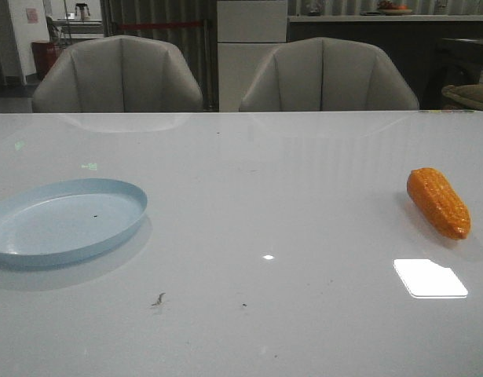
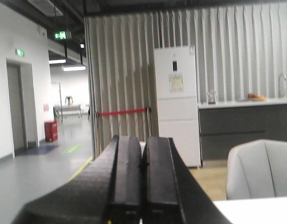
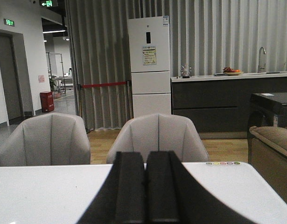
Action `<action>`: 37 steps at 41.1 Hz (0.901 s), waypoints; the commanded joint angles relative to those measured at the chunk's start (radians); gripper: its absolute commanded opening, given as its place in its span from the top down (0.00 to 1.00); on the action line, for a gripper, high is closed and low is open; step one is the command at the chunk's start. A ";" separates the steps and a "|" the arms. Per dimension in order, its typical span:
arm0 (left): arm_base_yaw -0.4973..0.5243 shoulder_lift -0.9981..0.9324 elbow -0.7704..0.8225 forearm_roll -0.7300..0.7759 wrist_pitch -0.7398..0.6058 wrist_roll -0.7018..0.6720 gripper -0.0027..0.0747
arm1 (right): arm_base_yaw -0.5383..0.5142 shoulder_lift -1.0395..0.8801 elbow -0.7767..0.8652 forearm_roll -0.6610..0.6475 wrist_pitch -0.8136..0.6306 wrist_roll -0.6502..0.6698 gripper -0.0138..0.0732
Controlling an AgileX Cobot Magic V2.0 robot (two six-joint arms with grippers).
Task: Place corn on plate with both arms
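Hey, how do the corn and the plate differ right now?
The corn is orange, bumpy and elongated; the plate is pale blue, smooth and round. In the front view the corn lies at the table's right and the plate at its left, far apart. The plate looks much wider than the corn. Both rest on the white table, untouched.

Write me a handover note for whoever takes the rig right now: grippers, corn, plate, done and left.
Left gripper: shut, empty, raised, facing the room.
Right gripper: shut, empty, above the table's near edge.
Corn: lying on the table, far right in the front view, untouched.
Plate: on the table at the left, nothing on it.
Done: nothing yet.
Left: grasp the corn, bring it across, set it on the plate.
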 commanded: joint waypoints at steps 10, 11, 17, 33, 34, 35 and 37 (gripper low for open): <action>-0.008 0.091 -0.036 -0.003 -0.082 -0.004 0.84 | -0.001 0.359 -0.226 0.003 -0.153 -0.007 0.80; -0.008 0.097 -0.036 -0.003 -0.080 -0.004 0.84 | -0.001 0.370 -0.226 0.003 -0.163 -0.007 0.80; -0.008 0.132 -0.036 -0.005 -0.078 -0.004 0.83 | -0.001 0.459 -0.226 0.034 -0.184 -0.007 0.78; -0.008 0.263 -0.036 -0.077 0.026 -0.004 0.42 | -0.001 0.572 -0.226 0.052 -0.152 -0.007 0.26; -0.008 0.272 -0.036 -0.085 0.028 -0.004 0.42 | -0.001 0.576 -0.226 0.052 -0.150 -0.007 0.26; -0.008 0.278 -0.036 -0.102 0.034 -0.004 0.42 | -0.001 0.582 -0.226 0.052 -0.150 -0.007 0.26; -0.008 0.292 -0.036 -0.137 0.048 -0.004 0.42 | -0.001 0.590 -0.226 0.052 -0.150 -0.007 0.26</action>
